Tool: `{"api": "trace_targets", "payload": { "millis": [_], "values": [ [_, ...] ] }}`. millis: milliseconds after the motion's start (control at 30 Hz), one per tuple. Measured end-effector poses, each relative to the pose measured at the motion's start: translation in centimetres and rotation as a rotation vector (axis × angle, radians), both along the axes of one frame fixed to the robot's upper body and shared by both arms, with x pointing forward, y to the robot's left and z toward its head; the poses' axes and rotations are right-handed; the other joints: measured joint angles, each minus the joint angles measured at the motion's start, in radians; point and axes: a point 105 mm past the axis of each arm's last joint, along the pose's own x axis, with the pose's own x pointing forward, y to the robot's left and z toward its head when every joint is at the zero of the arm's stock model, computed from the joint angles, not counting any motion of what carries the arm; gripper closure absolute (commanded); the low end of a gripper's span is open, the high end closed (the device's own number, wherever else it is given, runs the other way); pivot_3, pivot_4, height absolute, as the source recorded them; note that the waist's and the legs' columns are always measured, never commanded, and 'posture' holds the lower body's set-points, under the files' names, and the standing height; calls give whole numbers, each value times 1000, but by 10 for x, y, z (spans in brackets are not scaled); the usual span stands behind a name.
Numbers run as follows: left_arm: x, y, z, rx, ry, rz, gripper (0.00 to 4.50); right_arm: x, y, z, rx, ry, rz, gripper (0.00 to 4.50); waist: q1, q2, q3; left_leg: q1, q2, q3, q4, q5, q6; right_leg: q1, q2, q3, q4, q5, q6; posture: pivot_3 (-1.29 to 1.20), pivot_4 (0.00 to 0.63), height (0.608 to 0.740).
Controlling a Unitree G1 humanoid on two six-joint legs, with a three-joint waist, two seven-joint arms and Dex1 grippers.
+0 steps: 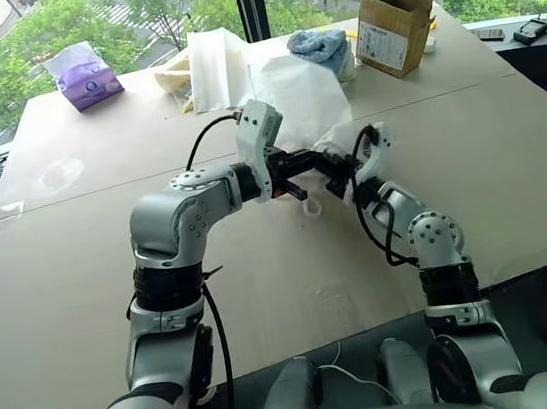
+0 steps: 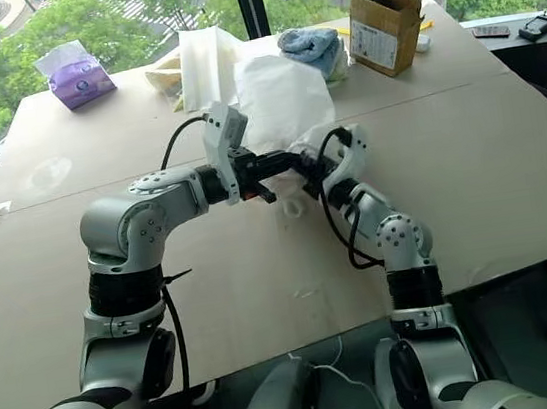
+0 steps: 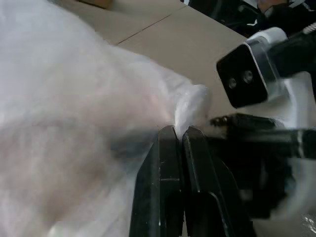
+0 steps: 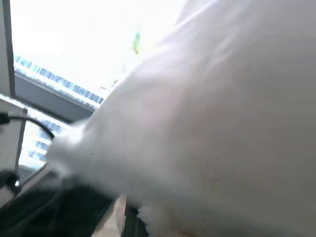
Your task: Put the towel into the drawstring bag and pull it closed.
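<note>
White drawstring bag bunched mid-tabletop; I've got left gripper and right gripper both pinching its fabric. If either pinch slips, the mouth sags.

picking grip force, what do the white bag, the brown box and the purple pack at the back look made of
The white bag looks like thin matte woven fabric: it creases and slumps softly. The brown box looks like plain corrugated cardboard, dull, with open flaps and a printed label. The purple pack looks like glossy plastic film, probably tissues, since something white sticks out of its top.
</note>
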Motion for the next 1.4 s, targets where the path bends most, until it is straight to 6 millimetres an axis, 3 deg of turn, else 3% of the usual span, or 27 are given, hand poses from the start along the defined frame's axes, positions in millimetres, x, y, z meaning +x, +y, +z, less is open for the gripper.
{"api": "trace_targets", "payload": {
  "millis": [267, 333, 433, 567, 667, 700, 767, 900, 1033, 1167, 1267, 1400],
  "values": [
    [-6, -7, -5, -10, 52, -41, 4500, 19, -34, -6, 110, 64, -232, 4485, -11, 0, 0, 0, 0, 1, -1, 0, 0, 0, 0, 1, 0, 0, 0, 0, 150, 740],
    [-6, -8, -4, -12, 54, -43, 4500, 19, -29, -8, 106, 68, -224, 4485, -12, 0, 0, 0, 0, 1, -1, 0, 0, -1, 0, 1, 0, 0, 0, 0, 150, 740],
    [-6, -11, -3, -19, 57, -44, 4500, 15, -1, -10, 30, 52, -136, 4485, -14, 0, 0, 0, 1, 1, -1, 0, 0, -1, 1, 1, 0, 0, 0, 0, 150, 740],
    [-4, -13, 1, -40, 58, -33, 4500, 10, 21, -7, -40, 16, -58, 2927, -9, 0, 0, 0, 0, 1, -1, 0, 0, -1, 0, 1, 0, 0, 0, 0, 150, 740],
    [5, -5, 10, -68, 29, 23, 4500, 10, 19, -9, -68, 14, -66, 1444, -7, 0, 0, 0, 0, 0, 0, 0, 0, 0, 0, 1, 0, 0, 0, 0, 150, 740],
    [7, -3, 10, -71, 24, 33, 4500, 11, 19, -9, -71, 15, -66, 1181, -8, 0, 0, 0, 0, 0, 0, 0, 0, -1, 0, 1, 0, 0, 0, 0, 150, 740],
    [12, -1, 13, -78, 9, 62, 4500, 10, 14, -10, -126, 1, -56, 242, -8, 0, 0, 0, 0, 1, -1, 0, 0, -1, 0, 1, 0, 0, 0, 0, 150, 740],
    [22, -1, 22, -96, -26, 104, 4500, -15, 16, -3, -308, -144, 112, 242, -7, 0, 0, 0, 0, 0, -1, 0, 0, -1, 0, 0, -1, 0, 0, 0, 150, 740],
    [28, 2, 11, -92, 24, 131, 4500, -46, -5, 9, -396, -287, 229, 242, -4, 0, 0, -1, 0, 0, -1, 0, 0, -1, 0, 0, -1, 0, 0, 0, 150, 740],
    [29, 1, 11, -94, 20, 131, 4500, -62, -22, 30, -349, -386, 243, 242, -5, 0, 0, -1, 0, 1, -1, 0, 0, -1, 0, 1, 0, 0, 0, 0, 150, 740],
    [28, -1, 10, -89, 21, 123, 4500, -58, -47, 32, -447, -442, 155, 242, 4, 0, 0, 0, 0, 1, 0, 0, 0, 0, 0, 0, -1, 0, 0, 0, 150, 740],
    [28, -1, 10, -89, 20, 119, 4500, -32, -88, -2, -746, -405, -28, 242, 16, 0, 0, 0, 0, 2, 1, 0, 0, 0, 0, 1, 0, 0, 0, 0, 150, 740]
  ]
}}
